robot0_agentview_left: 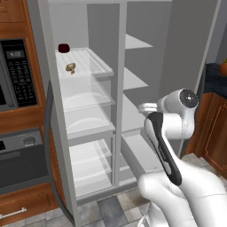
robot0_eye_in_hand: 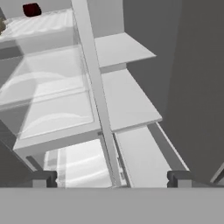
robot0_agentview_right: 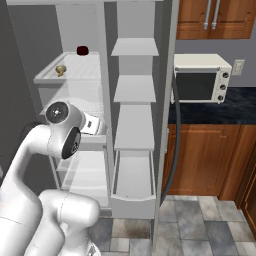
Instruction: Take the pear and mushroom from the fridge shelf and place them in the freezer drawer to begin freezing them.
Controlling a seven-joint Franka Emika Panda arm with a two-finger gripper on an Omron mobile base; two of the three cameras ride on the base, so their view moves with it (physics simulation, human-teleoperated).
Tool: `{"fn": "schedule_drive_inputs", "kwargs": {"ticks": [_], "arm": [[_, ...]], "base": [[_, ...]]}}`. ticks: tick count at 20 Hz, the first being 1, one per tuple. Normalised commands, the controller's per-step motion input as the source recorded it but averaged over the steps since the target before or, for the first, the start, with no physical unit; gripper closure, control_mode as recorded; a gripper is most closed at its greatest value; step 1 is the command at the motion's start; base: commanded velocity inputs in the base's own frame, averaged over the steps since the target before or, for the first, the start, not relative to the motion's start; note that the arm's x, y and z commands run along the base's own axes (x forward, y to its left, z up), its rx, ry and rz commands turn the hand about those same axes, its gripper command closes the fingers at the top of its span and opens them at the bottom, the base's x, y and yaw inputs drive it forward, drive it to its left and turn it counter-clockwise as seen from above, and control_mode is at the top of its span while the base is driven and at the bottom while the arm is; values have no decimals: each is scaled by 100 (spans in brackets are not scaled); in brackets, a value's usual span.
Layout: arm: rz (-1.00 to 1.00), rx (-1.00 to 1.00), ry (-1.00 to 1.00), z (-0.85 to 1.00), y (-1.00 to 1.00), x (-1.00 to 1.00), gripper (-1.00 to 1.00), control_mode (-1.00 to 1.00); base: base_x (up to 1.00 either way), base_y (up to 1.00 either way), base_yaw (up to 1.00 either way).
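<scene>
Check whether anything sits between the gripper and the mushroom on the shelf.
Nothing visible blocks it. The mushroom sits near the front of the ridged shelf, with the dark red thing behind it, out of the approach. The open gripper hangs lower, in front of the fridge, so it must rise past the clear bins.

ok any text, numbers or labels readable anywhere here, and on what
Nothing can be read in these pictures.
Microwave at the left: its display shows pale digits and the keypad has small marks, all too blurred to read.
Toaster oven on the counter: knobs at its right side, no legible markings.
Fridge shelf, mushroom and dark red round thing: no text.
</scene>
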Motion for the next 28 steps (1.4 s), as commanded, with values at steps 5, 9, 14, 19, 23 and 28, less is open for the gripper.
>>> {"fn": "schedule_drive_inputs", "kwargs": {"ticks": [5,9,14,19,23,28], "arm": [[0,0,-1,39,28,0,-100,-100],[0,0,0,0,0,0,-100,-100],[15,0,0,0,0,-8,-100,-100],[24,0,0,0,2,-15,-100,-100],[5,0,0,0,10,-2,-100,100],[0,0,0,0,0,0,-100,100]], "base": [[0,0,0],[0,0,0],[0,0,0],[0,0,0],[0,27,4],[0,47,7]]}}
